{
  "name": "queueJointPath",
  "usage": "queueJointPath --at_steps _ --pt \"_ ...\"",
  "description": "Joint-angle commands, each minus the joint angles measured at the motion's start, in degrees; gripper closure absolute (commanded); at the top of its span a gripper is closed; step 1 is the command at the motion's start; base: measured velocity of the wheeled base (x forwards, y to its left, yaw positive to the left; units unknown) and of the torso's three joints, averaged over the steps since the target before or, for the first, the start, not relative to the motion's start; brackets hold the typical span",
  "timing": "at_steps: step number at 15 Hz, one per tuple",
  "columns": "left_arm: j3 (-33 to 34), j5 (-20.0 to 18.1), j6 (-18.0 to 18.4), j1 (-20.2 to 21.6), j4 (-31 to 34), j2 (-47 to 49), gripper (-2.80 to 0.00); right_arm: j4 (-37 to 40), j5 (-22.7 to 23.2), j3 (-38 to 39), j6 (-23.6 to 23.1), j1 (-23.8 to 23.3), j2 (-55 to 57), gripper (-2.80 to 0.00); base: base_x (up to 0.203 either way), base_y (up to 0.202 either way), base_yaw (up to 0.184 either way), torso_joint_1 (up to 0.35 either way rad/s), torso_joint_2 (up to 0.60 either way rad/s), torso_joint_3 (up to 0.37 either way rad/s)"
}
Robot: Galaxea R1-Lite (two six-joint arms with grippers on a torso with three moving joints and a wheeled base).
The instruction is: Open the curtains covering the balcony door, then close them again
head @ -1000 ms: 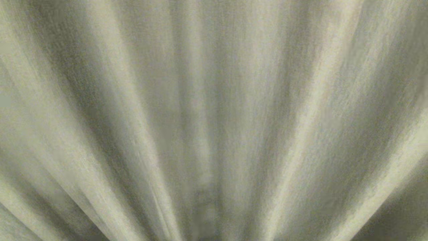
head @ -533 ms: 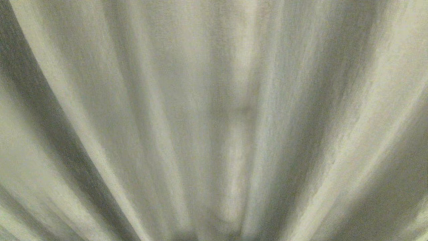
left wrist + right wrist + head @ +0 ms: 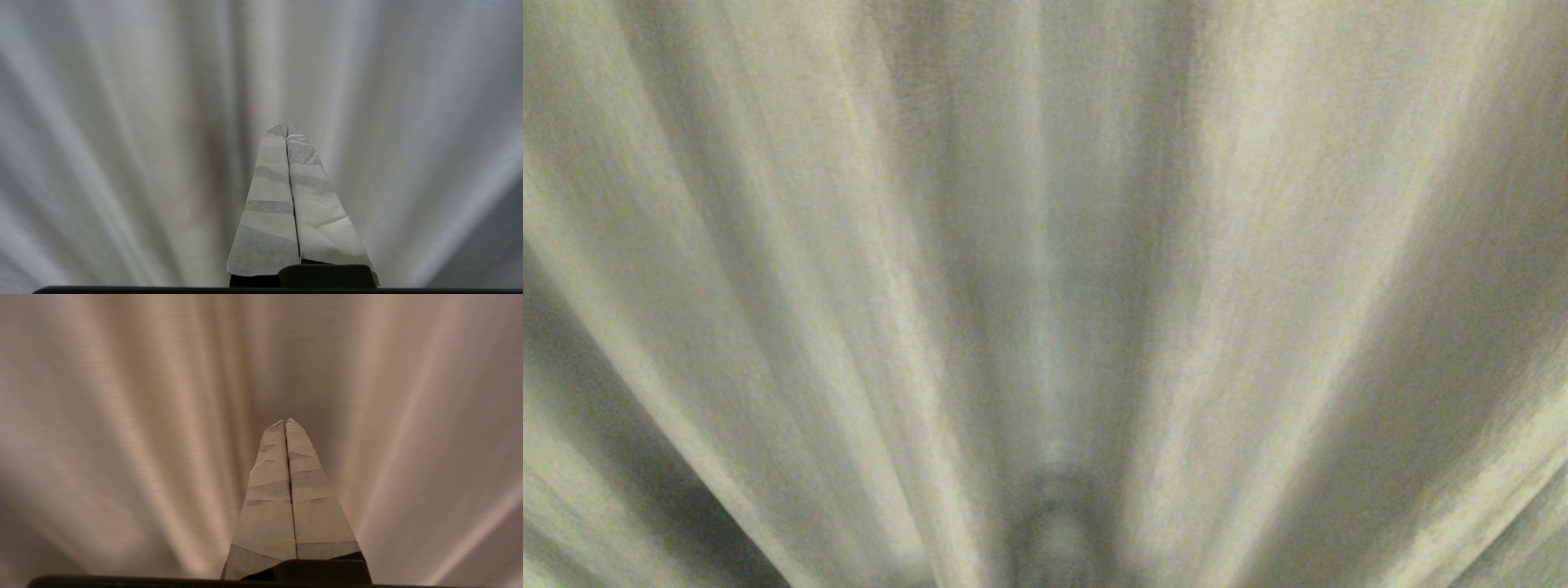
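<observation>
the cream curtains fill every view, drawn close in front of the robot, and with the left pincer and right pincer both pressed together and empty, a good start likely means spreading one around a fold's edge.

- My head view gives me nothing but the curtains, pleats edge to edge; the room behind them is hidden.
- Light is soft and uneven: pale along the ridges of the folds, dark in the hollows between them.
- The deepest shade sits toward the lower corners of the head view.
- Both wrist views show the same folded backdrop, brighter on my left side, dimmer on my right.
</observation>
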Motion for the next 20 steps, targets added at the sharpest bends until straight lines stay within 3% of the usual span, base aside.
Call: queueJointPath --at_steps 1,20 --pt "0.0 -0.1 0.1 0.0 0.1 -0.1 0.0 0.0 0.0 0.0 0.0 0.0 0.1 0.0 0.0 -0.185 0.0 0.007 0.0 0.003" --pt "0.0 -0.1 0.7 0.0 0.1 -0.2 0.0 0.0 0.0 0.0 0.0 0.0 0.1 0.0 0.0 -0.19 0.003 0.004 0.0 0.001"
